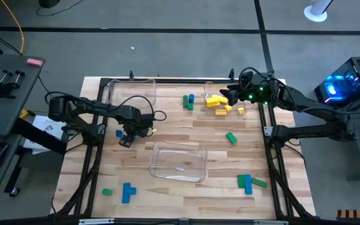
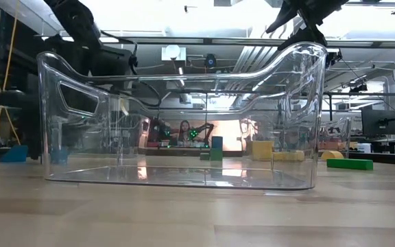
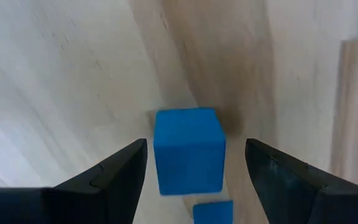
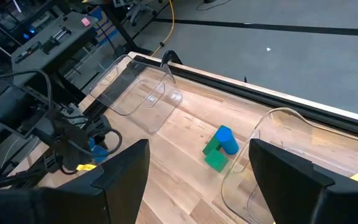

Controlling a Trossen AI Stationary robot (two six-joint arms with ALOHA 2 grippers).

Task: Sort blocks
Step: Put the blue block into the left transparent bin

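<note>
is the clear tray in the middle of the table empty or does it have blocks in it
Empty. From above and at table level, the middle clear tray holds no blocks.

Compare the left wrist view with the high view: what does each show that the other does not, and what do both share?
Only the left wrist view shows the left gripper open, its fingers apart on either side of a blue cube, with a second blue block just below it.

Only the high view shows the whole layout: three clear trays, the nearest empty, yellow blocks in the far right tray, the right gripper above them, and scattered green blocks.

Both show the wooden table and the left gripper over a blue cube.
</note>
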